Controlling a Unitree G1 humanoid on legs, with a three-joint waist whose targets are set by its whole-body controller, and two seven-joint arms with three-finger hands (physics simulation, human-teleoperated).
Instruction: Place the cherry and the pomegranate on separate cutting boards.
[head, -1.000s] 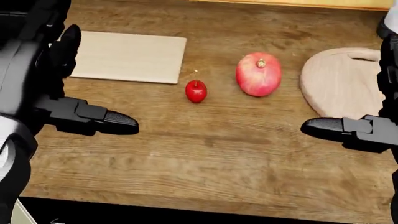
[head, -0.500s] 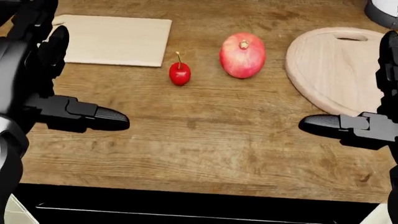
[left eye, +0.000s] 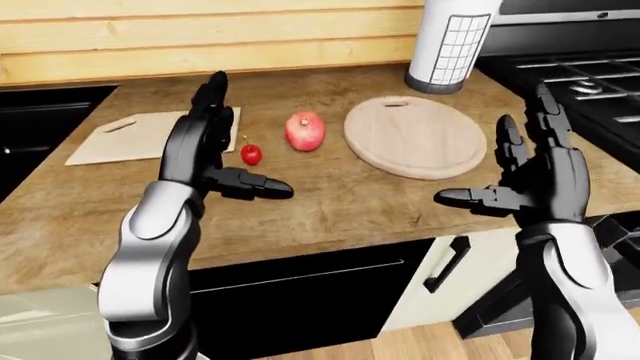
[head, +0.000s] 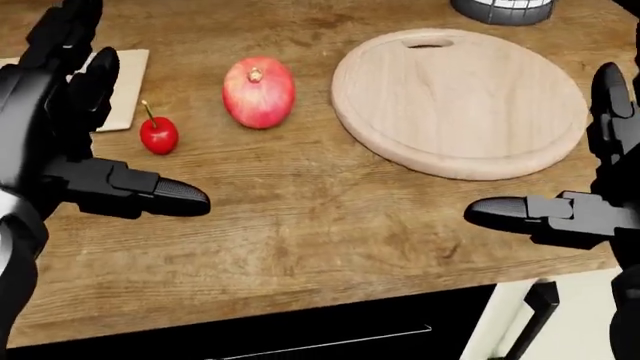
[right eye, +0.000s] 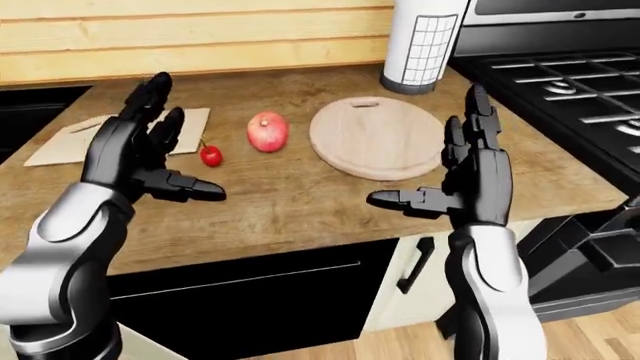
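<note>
A small red cherry (head: 158, 135) with its stem up lies on the wooden counter, just off the right edge of a pale rectangular cutting board (left eye: 112, 142). To its right rests the red pomegranate (head: 259, 91), and further right lies a round wooden cutting board (head: 460, 97) with a handle slot. Both boards are bare. My left hand (head: 100, 127) hovers open over the counter, a little left of and below the cherry in the head view, touching nothing. Below the round board's right side my right hand (head: 560, 157) hangs open, and it holds nothing.
A white cylinder with a black grid (left eye: 452, 45) stands above the round board. The black stove (left eye: 585, 75) lies to the right of the counter. A plank wall (left eye: 200, 37) closes the top, and the counter's edge (head: 300, 300) drops to dark cabinet fronts.
The whole head view has shifted: the fruit and boards slid left, and the round board now shows in full. Both hands stay open in nearly the same pose.
</note>
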